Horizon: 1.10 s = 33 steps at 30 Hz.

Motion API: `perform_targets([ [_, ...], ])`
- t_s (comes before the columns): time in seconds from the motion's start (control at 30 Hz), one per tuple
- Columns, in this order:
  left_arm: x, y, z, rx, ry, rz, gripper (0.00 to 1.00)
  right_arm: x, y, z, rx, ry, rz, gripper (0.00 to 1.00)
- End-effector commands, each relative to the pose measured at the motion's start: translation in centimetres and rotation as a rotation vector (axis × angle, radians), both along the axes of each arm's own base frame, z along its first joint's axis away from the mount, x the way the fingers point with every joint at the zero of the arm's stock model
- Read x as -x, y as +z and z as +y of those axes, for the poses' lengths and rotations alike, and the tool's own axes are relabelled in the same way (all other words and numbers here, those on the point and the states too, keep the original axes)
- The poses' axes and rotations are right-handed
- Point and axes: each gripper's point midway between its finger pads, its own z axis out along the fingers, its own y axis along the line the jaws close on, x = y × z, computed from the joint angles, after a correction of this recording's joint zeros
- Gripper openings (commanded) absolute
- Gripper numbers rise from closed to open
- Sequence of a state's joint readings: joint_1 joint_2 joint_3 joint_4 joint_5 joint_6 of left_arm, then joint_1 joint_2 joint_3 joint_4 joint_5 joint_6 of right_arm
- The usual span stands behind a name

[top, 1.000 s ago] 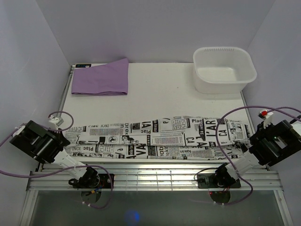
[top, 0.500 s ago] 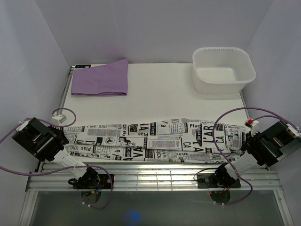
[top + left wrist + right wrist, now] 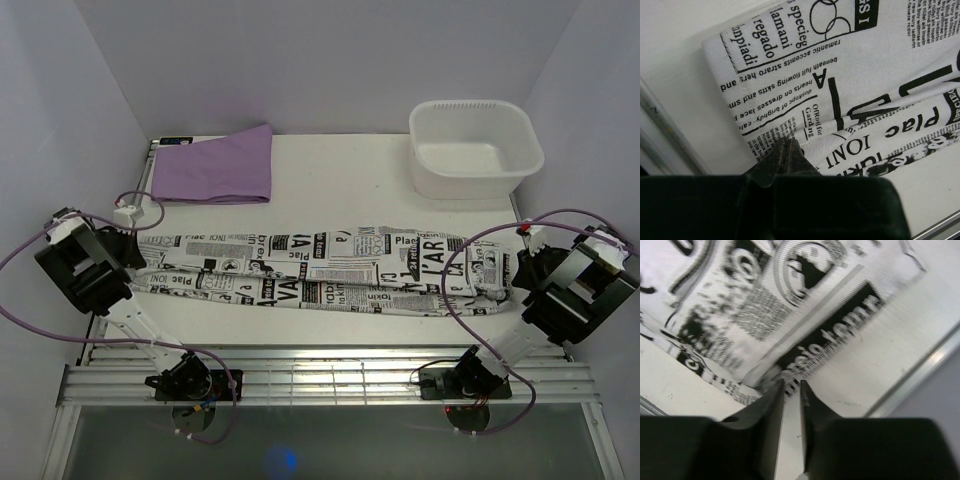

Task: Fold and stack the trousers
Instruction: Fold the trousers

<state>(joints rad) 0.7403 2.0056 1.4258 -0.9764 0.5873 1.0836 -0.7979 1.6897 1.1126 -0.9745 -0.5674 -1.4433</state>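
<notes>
On the white table (image 3: 350,195) the trousers (image 3: 330,272) lie stretched left to right across the near half, the left gripper (image 3: 785,147) pinching their left end with jaws shut, the right gripper (image 3: 791,386) at their right end, jaws a sliver apart.

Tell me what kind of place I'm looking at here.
Most likely a robotics lab test cell, not a home: a white table boxed in by plain walls, a left arm and right arm mounted on a metal rail, and laundry props: printed trousers, a purple cloth, a white basin.
</notes>
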Motion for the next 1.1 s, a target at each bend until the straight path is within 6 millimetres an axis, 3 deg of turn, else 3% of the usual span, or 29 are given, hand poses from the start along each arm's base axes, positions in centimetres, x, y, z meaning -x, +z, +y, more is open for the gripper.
perform_targets([
  [0.0,-0.7,2.3,2.5,-0.074,-0.033,-0.041,0.08,-1.5,2.1,-3.1,0.129,0.051,-0.070,0.33],
  [0.03,-0.3,2.6,2.1,-0.061,-0.048,-0.032,0.13,-1.7,3.0,-3.4,0.150,0.057,-0.085,0.45],
  [0.13,1.0,3.9,0.4,-0.031,-0.110,-0.035,0.39,-2.2,5.2,-3.3,0.169,0.083,-0.132,0.59],
  [0.17,1.2,4.4,0.0,-0.026,-0.123,-0.045,0.49,-2.4,6.3,-3.2,0.190,0.102,-0.164,0.76],
  [0.23,1.8,5.8,-1.2,-0.020,-0.160,-0.078,0.59,-2.1,7.7,-2.2,0.181,0.142,-0.194,0.83],
  [0.3,2.0,6.9,-1.7,-0.019,-0.181,-0.104,0.61,-2.1,9.1,-0.9,0.225,0.234,-0.241,0.83],
  [0.37,1.6,8.3,-1.9,-0.032,-0.199,-0.145,0.64,-1.2,9.0,0.7,0.268,0.295,-0.249,0.81],
  [0.4,1.6,8.8,-2.1,-0.028,-0.200,-0.150,0.66,-1.4,8.7,2.2,0.286,0.354,-0.254,0.80],
  [0.47,0.8,9.9,-1.6,-0.041,-0.200,-0.169,0.68,-1.5,8.5,3.1,0.373,0.397,-0.268,0.77],
  [0.5,0.8,10.2,-1.7,-0.029,-0.199,-0.163,0.68,-1.0,6.6,5.1,0.360,0.452,-0.247,0.76],
  [0.57,0.2,10.6,-1.3,-0.022,-0.187,-0.163,0.69,-0.7,5.8,5.8,0.438,0.477,-0.250,0.74],
  [0.6,0.2,10.8,-1.4,-0.010,-0.185,-0.155,0.69,-0.9,4.1,7.0,0.465,0.526,-0.265,0.73],
  [0.7,-0.1,10.9,-1.5,0.016,-0.158,-0.147,0.75,-1.4,3.1,7.7,0.584,0.564,-0.291,0.73],
  [0.73,-0.1,10.8,-1.6,0.021,-0.157,-0.146,0.84,-0.5,1.8,7.7,0.607,0.571,-0.252,0.73],
  [0.87,0.0,10.7,-2.0,0.035,-0.156,-0.146,0.86,-1.1,1.2,7.0,0.717,0.555,-0.292,0.76],
  [1.07,0.1,10.0,-2.1,0.026,-0.152,-0.124,0.86,-2.3,1.4,5.3,0.805,0.492,-0.315,0.70],
])
